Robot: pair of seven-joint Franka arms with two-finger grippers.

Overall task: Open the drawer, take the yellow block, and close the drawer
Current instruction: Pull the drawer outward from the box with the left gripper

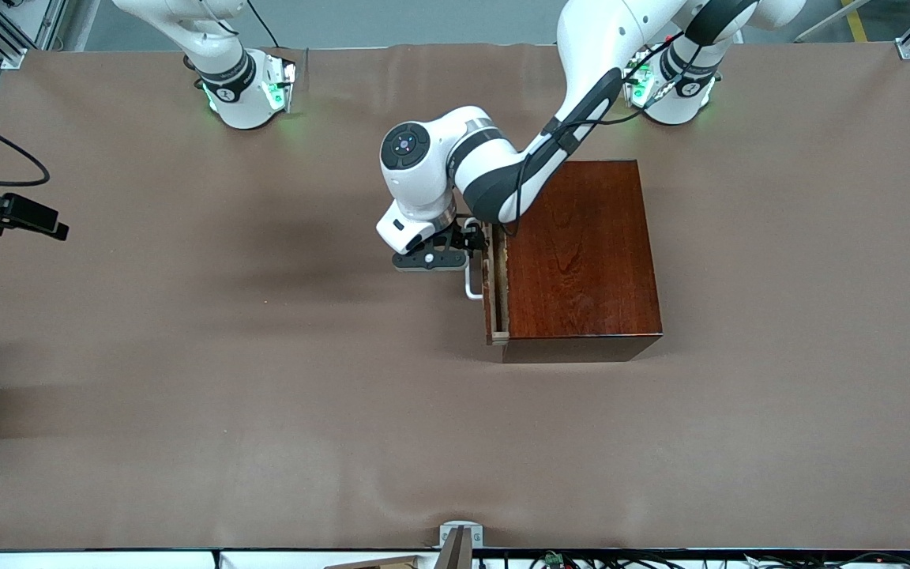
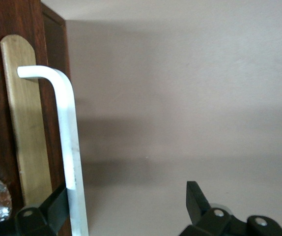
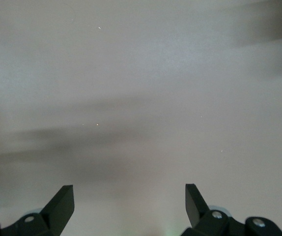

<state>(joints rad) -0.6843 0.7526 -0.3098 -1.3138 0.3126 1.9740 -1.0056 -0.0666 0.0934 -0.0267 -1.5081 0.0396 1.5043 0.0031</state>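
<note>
The mahogany box stands mid-table toward the left arm's end. Its drawer is out by a narrow strip of pale wood, and the white bar handle faces the right arm's end. My left gripper is open at the handle. In the left wrist view the handle runs just inside one finger, and the other finger stands well apart over bare table. My left gripper grips nothing. The yellow block is hidden. My right gripper is open and empty over bare table, and that arm moves slowly.
The brown table cover spreads wide on all sides of the box. My right gripper with a cable juts in at the right arm's end. The right arm's base and the left arm's base stand along the table's top edge.
</note>
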